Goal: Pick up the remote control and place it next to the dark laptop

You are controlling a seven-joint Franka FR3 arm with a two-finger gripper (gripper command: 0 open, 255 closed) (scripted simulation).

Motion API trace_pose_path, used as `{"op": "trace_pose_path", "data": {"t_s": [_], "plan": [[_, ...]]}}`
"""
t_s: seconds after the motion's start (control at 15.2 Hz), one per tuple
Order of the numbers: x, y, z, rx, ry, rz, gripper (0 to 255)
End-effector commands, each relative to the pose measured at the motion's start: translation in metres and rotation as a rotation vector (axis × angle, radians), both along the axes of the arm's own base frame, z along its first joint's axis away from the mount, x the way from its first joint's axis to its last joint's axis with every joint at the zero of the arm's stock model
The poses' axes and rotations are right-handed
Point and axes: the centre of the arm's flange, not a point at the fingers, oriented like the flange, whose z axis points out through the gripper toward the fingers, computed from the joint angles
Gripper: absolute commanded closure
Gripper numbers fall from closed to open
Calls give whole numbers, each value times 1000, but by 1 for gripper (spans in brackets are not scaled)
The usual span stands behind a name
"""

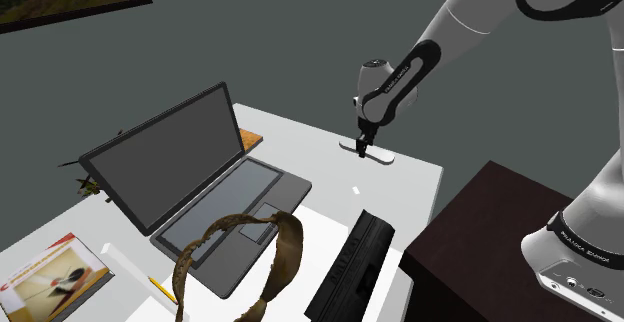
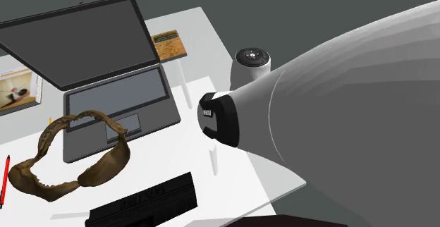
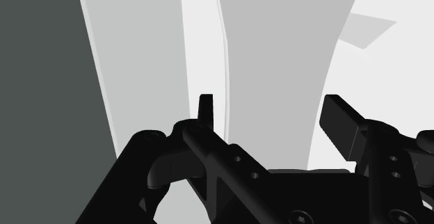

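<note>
A: Pincer state?
B: Released. In the wrist view the fingers [image 3: 206, 108] stand spread either side of the remote control [image 3: 278, 62]. There's a pale sliver between one finger and the remote's edge. The other finger overlaps the far edge, so I can't tell if it touches.

A: Where's the remote?
B: It lies flat on the white table [image 1: 410, 185], near the back edge. In the shoulder view it's at 3 o'clock from the dark laptop [image 1: 190, 155] and well apart from it. It's drawn light grey. The gripper [image 1: 361, 148] is down on it, pointing at the table.

A: Laptop?
B: Lid open, with the keyboard deck at 4 o'clock from the screen.

A: Anything nearby?
B: In the shoulder view a brown looped strap [image 1: 285, 255] lies on the laptop's front corner. A long black block [image 1: 350, 265] sits at 6 o'clock from the remote, apart from it. The dark stand [image 1: 480, 240] is at 4 o'clock from the remote.
</note>
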Motion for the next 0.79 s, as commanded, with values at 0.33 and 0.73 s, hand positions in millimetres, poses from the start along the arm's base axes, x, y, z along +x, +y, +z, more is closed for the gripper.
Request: {"op": "trace_pose_path", "data": {"t_s": [0.33, 0.73], "plan": [[-1, 0, 36, 0, 0, 0, 255], [-1, 0, 68, 0, 0, 0, 255]]}}
